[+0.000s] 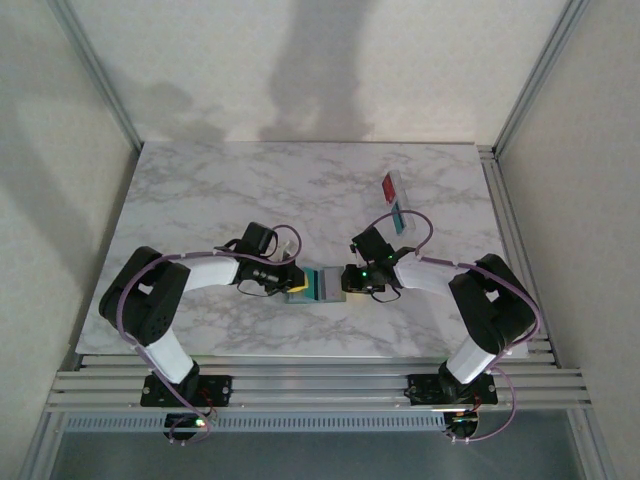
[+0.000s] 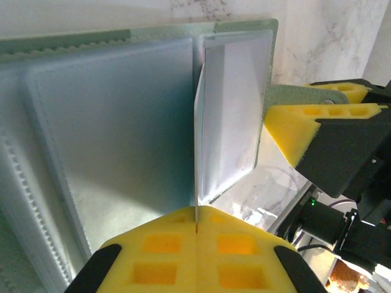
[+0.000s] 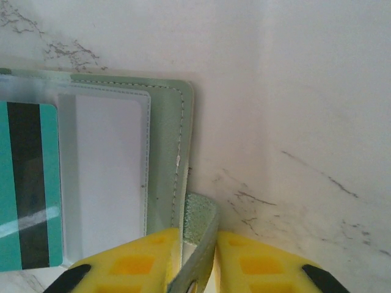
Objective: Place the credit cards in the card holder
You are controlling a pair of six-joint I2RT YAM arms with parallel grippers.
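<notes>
My arms (image 1: pixel 215 270) hide most of the open card holder (image 1: pixel 318 285) mid-table, but close up my left gripper (image 2: pixel 197 228) pinches its clear sleeve (image 2: pixel 229 110), my right gripper (image 3: pixel 198 239) straddles its green tab (image 3: pixel 201 217), a teal card (image 3: pixel 27 183) sits inside, spare cards (image 1: pixel 392 190) well apart.

Teal card (image 3: pixel 30 183) and card holder (image 3: pixel 164 140) partly beyond right-wrist view's left edge

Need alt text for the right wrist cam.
The right gripper straddles a green flap of the open sage card holder on the marble table. A teal card with a black stripe shows at the holder's left side.
</notes>
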